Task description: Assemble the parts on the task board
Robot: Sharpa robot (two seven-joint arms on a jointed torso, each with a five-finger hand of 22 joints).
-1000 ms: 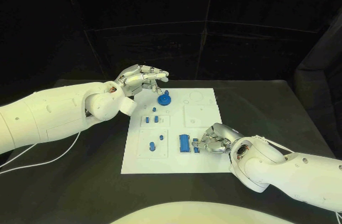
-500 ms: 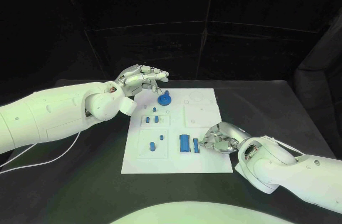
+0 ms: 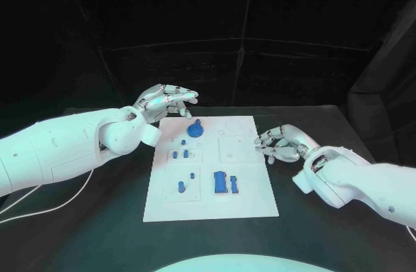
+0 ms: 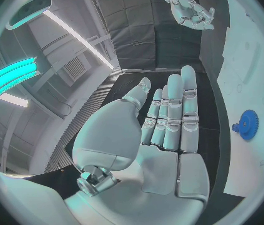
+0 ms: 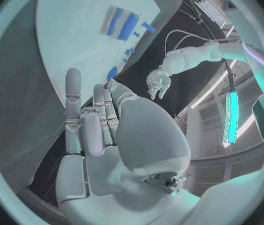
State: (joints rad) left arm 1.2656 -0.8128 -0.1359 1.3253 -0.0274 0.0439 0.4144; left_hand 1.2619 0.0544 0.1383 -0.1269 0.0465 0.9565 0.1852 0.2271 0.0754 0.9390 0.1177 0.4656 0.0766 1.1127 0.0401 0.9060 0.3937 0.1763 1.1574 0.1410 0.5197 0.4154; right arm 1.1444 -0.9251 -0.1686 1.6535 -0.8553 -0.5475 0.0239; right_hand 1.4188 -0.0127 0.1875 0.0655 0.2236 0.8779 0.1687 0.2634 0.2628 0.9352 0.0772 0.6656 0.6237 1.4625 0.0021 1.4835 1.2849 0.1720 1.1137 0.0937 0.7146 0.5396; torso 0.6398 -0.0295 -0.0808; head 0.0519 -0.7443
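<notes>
The white task board lies in the middle of the black table. A blue gear stands near its far edge, with small blue pegs in front of it. Nearer the front are a blue block and more small pieces. My left hand hovers beyond the board's far left corner, fingers apart and holding nothing; its wrist view shows the flat empty palm and the gear. At the board's right edge my right hand hovers with loosely spread fingers and nothing in it.
The black table runs out on both sides of the board. A white cable trails under my left arm. Dark curtains close off the back.
My right hand has drawn away from the blue block at the board's front and moved farther along the right edge, its fingers opening out. The left hand has hardly moved.
</notes>
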